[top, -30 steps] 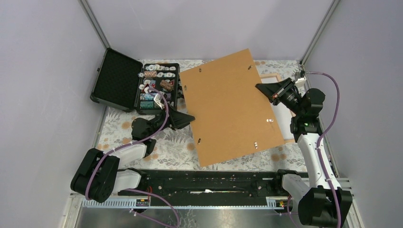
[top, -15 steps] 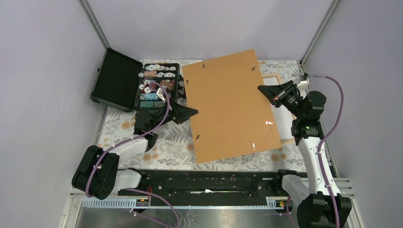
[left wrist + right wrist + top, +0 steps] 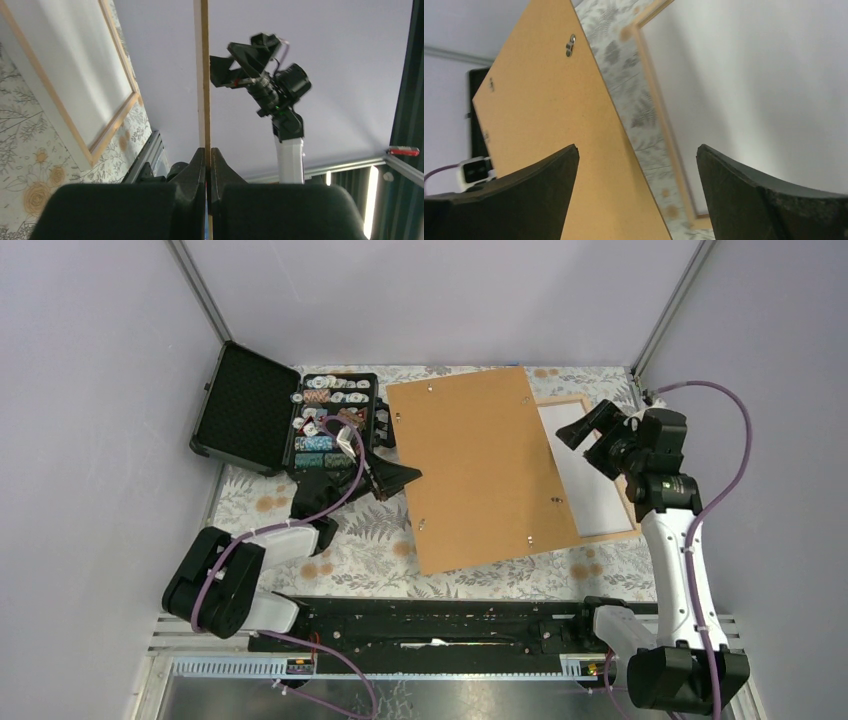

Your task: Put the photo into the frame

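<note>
Left end effector [image 3: 405,476] is clenching the brown backing board [image 3: 480,465] at centre; right end effector [image 3: 588,432] is hanging released above the frame [image 3: 560,399], upper right.

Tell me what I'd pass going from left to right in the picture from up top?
black poker chip case → left gripper → brown backing board → frame. The right gripper hangs over the frame, so I left it out.

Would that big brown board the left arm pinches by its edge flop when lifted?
Probably stiff: edge-on in the left wrist view, the brown board looks straight. Being so thin, it is likely light. Pinched only at one edge by the left fingers, it might swing or slip.
</note>
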Robot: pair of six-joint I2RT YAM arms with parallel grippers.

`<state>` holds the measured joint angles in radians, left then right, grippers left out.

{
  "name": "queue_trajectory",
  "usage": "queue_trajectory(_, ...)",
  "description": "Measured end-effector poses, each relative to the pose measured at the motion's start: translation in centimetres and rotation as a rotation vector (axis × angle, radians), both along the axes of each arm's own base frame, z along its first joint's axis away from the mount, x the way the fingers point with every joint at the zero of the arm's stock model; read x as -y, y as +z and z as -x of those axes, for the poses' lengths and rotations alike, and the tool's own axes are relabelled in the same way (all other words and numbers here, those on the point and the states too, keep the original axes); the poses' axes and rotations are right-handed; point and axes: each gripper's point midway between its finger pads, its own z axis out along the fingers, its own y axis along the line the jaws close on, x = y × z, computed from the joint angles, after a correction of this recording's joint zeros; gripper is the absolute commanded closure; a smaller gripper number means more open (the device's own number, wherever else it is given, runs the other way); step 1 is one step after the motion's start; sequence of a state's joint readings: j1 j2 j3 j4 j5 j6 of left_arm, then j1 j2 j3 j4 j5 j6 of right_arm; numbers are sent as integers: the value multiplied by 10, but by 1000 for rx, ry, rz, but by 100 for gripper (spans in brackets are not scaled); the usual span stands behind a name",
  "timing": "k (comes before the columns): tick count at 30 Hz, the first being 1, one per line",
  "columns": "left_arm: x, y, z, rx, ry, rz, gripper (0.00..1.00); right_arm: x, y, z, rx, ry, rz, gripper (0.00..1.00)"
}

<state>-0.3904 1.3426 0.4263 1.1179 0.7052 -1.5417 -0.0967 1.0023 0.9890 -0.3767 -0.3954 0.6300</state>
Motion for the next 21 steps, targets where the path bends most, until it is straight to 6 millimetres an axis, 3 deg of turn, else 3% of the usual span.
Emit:
queue_trajectory(4,4,-14,-7,-45,17,-14,100,31,16,8,5,-92,187,0)
queue_trajectory(7,15,-23,-8,-58,20,-42,100,40,39,21,44,-117,257,0)
queue_trajectory(11,44,-27,-12,-49,8,-79,100,33,74,41,136,-93,259,0)
queue_trajectory(14,69,-33,-20,-45,5,-96,100,23,88,57,177,-51,238,0)
queue_trajectory(21,115,-79,-39,-96,66,-184,100,15,110,93,230,-18,250,0)
